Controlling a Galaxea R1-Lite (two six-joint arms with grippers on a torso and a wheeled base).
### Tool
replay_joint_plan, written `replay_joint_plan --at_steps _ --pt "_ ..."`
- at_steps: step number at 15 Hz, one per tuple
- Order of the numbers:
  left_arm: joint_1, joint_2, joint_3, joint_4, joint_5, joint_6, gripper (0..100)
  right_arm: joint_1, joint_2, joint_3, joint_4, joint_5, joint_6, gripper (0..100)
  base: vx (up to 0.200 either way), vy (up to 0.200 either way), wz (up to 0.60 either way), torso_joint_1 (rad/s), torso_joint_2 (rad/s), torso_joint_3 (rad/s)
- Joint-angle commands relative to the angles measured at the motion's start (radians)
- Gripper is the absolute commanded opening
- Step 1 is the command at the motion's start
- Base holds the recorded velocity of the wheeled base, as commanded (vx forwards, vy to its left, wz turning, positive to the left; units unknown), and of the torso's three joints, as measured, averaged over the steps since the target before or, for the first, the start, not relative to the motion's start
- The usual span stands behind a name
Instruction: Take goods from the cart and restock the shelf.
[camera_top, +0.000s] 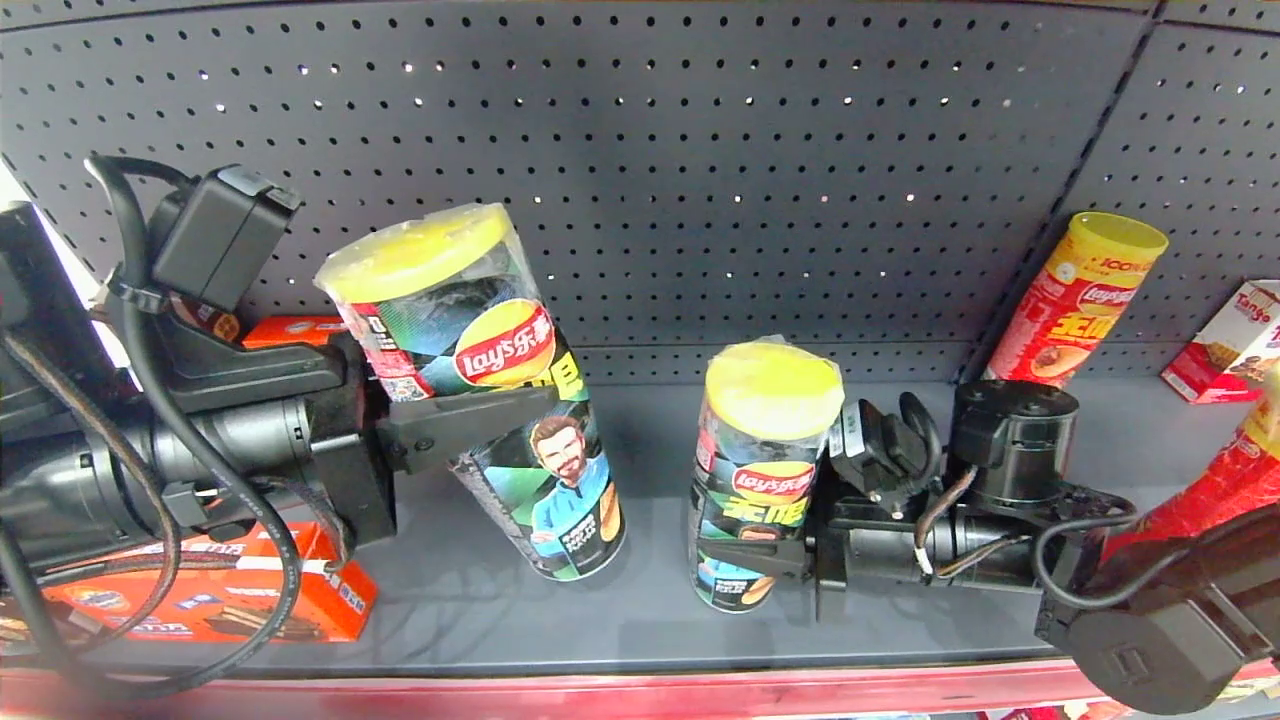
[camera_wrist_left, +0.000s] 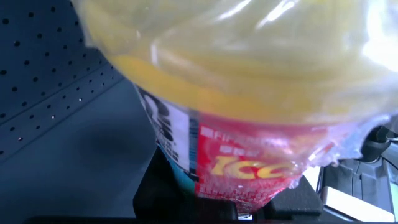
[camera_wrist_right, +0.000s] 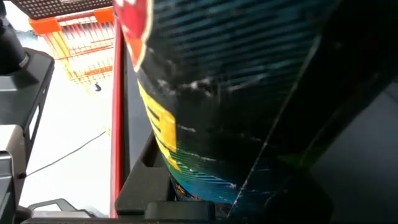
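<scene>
Left hand (camera_top: 515, 400) level, clasping tilted can (camera_top: 450, 300), right hand (camera_top: 735, 540) low, releasing upright can (camera_top: 768, 440) on shelf (camera_top: 650, 625)

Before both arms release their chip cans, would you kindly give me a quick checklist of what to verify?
1. Left claw shut on left can: ok.
2. Left can upright: not ok, it leans.
3. Left can's base resting on shelf: cannot tell.
4. Right claw shut on right can: not ok, it is opening.
5. Right can upright: ok.
6. Cans apart from each other: ok.
</scene>
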Motion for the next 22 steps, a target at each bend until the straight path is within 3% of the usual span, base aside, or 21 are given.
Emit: replay_joint_plan --at_steps 1,2,6,12,14,19,22 --pt "0.0 0.001 0.001 0.0 -0.001 -0.001 0 0.021 0.024 -0.008 -0.001 -0.003 0.0 0 0.0 0.0 0.0 0.0 0.0 0.0" --pt "0.0 0.001 0.001 0.0 -0.001 -0.001 0 0.033 0.024 -0.008 -0.001 -0.008 0.0 100 0.0 0.0 0.0 0.0 0.0 0.0" --pt "-0.001 -0.001 0.012 -0.002 -0.001 -0.001 0 0.026 0.007 0.014 -0.001 -0.055 -0.002 100 0.0 0.0 0.0 0.0 0.0 0.0" --pt "-0.001 -0.001 0.015 -0.002 -0.001 -0.001 0 -0.103 -0.149 0.178 -0.001 -0.075 -0.003 100 0.0 0.0 0.0 0.0 0.0 0.0" --pt "-0.001 -0.001 0.017 -0.002 -0.001 -0.001 0 -0.112 -0.249 0.225 0.004 -0.078 -0.002 100 0.0 0.0 0.0 0.0 0.0 0.0" --pt "-0.001 -0.004 0.02 -0.002 -0.001 -0.001 0 -0.112 -0.574 0.419 0.028 -0.196 0.035 100 0.0 0.0 0.0 0.0 0.0 0.0" --pt "0.0 -0.024 0.021 0.0 0.006 -0.001 0 -0.115 -0.844 0.477 0.214 -0.287 0.081 100 0.0 0.0 0.0 0.0 0.0 0.0"
